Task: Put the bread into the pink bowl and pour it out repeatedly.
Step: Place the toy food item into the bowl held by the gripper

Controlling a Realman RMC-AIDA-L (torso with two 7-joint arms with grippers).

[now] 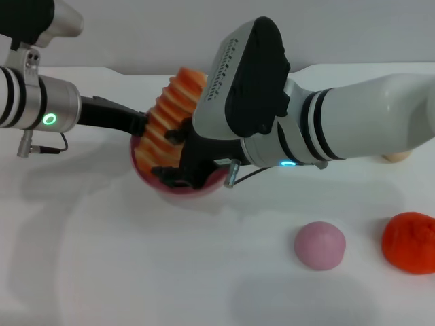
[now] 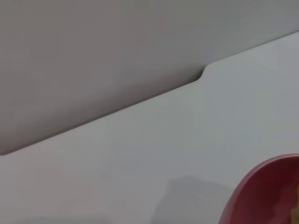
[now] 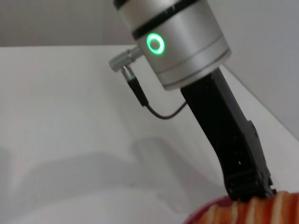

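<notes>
Nearby, purple ball [image 1: 319,245] (orange lump [image 1: 409,242] beside)

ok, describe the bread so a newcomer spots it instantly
Find the pink bowl left of centre held above the white table, between the two grippers. The bread stands propped in it, its top above the rim. It is the only ridged, orange-and-cream striped item; the ball nearby is smooth.

White arms, black bands; silver wrist cuff [image 3: 173,42], green ring light; black claws.
</notes>
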